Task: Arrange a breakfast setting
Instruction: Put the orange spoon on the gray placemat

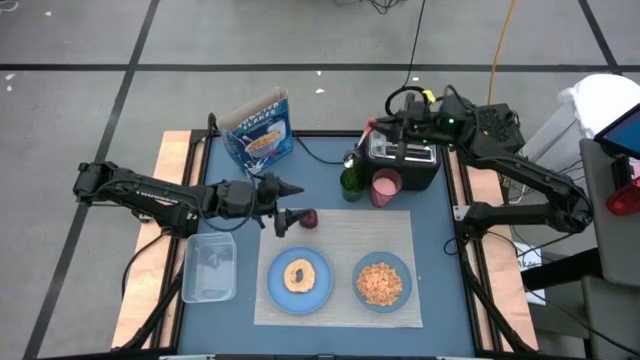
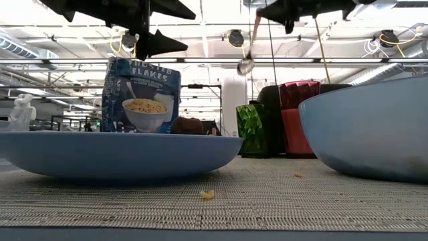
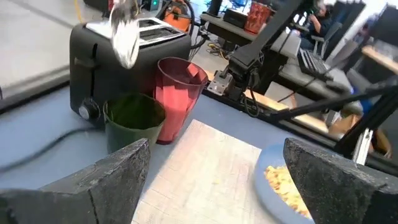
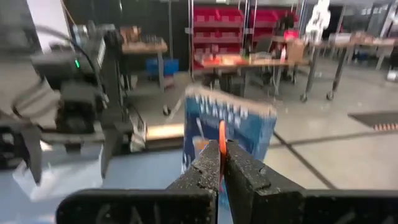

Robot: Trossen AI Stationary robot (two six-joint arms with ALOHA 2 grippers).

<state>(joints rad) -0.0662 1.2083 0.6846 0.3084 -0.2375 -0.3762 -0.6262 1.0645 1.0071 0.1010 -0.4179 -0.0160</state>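
Observation:
The beige placemat lies at the table's near middle. On it stand the light-blue plate with the bagel and the light-blue bowl of cereal. The dark-red fruit rests on the mat just inside its far edge, left of centre. My left gripper hangs open and empty above the table, just left of the fruit. My right gripper is over the black toaster, shut on the orange-handled spoon. My right gripper pinches the spoon's orange handle between its two fingers. The fingers come about level from the table's right side and lie across the handle. The spoon hangs upright below them, its metal bowl down, clear of the toaster and the table.
A green cup and a pink cup stand between the toaster and the mat. A blue cereal box stands at the far left. A clear tub lies left of the mat. A cable runs behind the cups.

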